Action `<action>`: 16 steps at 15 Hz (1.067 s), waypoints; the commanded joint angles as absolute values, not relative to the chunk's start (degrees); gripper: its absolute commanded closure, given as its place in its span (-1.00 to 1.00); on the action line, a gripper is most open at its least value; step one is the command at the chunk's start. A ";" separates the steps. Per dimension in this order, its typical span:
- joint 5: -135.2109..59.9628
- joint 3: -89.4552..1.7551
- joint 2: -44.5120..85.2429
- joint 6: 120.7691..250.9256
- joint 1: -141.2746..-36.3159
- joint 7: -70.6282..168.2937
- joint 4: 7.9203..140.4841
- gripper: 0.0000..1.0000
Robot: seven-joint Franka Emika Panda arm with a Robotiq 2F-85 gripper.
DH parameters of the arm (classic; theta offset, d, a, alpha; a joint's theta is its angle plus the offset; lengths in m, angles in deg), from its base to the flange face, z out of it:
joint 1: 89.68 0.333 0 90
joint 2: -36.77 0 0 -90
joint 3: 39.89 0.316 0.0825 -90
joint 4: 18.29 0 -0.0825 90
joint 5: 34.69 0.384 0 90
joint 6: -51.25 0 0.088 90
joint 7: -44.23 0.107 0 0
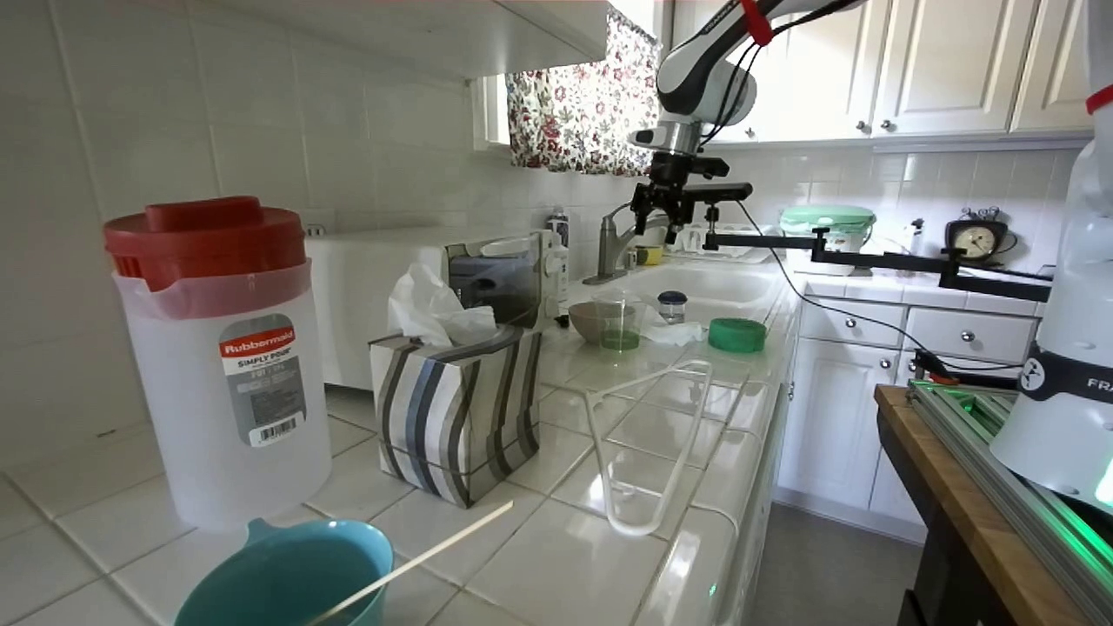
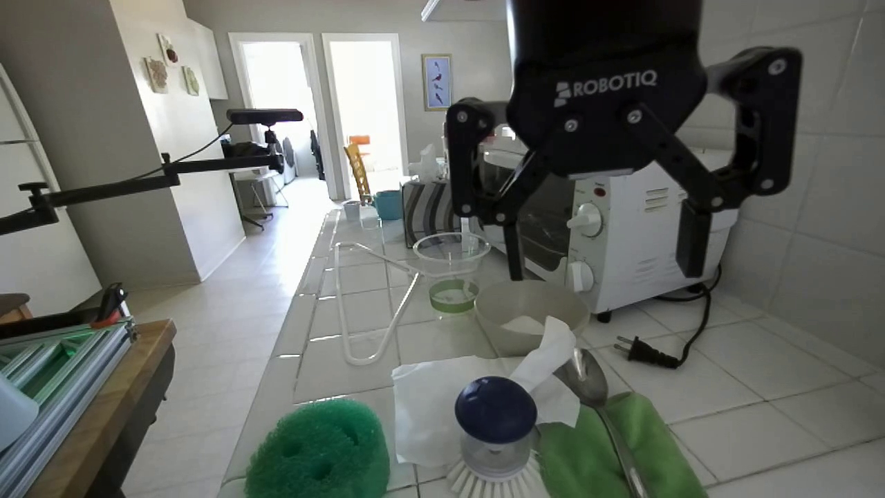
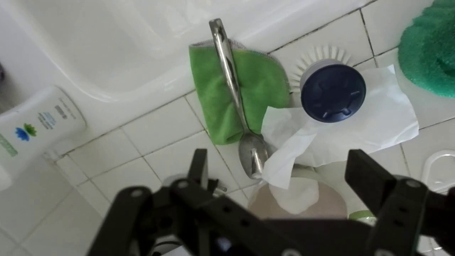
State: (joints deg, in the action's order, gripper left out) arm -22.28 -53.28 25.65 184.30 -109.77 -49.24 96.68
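Observation:
My gripper hangs open and empty above the counter, shown in both exterior views (image 1: 657, 230) (image 2: 603, 263) and the wrist view (image 3: 279, 161). Below it in the wrist view is a pale bowl (image 3: 330, 199) with something white inside. A white paper towel (image 3: 376, 106) lies beside it, one strip reaching over the bowl's rim. A metal spoon (image 3: 227, 67) rests on a folded green cloth (image 3: 259, 81), its head near the bowl. A brush with a dark blue knob (image 3: 333, 93) stands on the paper. A green scrubber (image 3: 430, 49) lies to the right. The gripper touches none of these.
A clear cup with green (image 2: 453, 270) stands beside the bowl. A white toaster oven (image 2: 629, 242) and loose plug (image 2: 650, 353) are near the wall. The sink (image 3: 106, 35) and a white bottle (image 3: 42, 121) are close. A white bent frame (image 1: 600, 469), striped tissue box (image 1: 469, 417) and pitcher (image 1: 209, 374) stand farther along.

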 commanded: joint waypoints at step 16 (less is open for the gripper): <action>-16.66 -50.63 17.21 183.95 -114.76 -59.92 91.37 -1.00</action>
